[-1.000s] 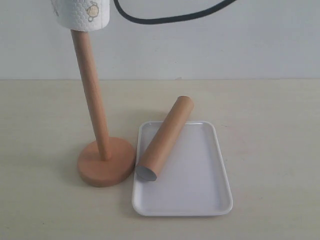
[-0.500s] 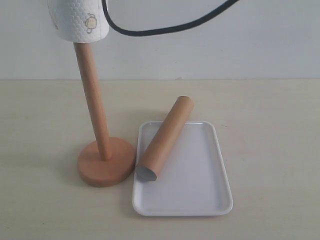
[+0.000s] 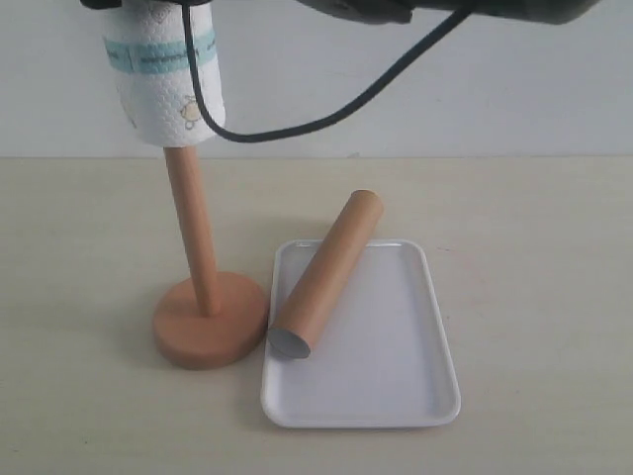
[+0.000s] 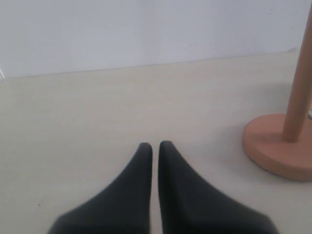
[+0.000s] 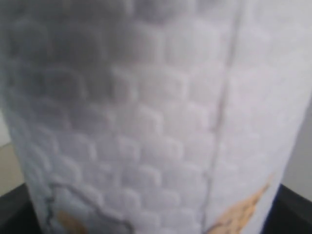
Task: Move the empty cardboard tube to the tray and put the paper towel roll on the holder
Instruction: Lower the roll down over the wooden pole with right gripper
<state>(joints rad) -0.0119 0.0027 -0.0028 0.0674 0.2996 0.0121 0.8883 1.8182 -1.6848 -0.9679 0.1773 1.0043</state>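
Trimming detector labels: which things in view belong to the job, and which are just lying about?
Job:
- paper towel roll, over the rod top of the holder
- empty cardboard tube, lying slantwise on the tray

Just there:
- black cable, hanging from the arm above
- table

The table (image 3: 554, 297) is viewed from slightly above in the exterior view, toward the wall (image 3: 445, 89). The left wrist view is set low over the table, and the holder (image 4: 278, 151) is shared between both. The right wrist view is filled by the very near paper towel roll (image 5: 146, 122)
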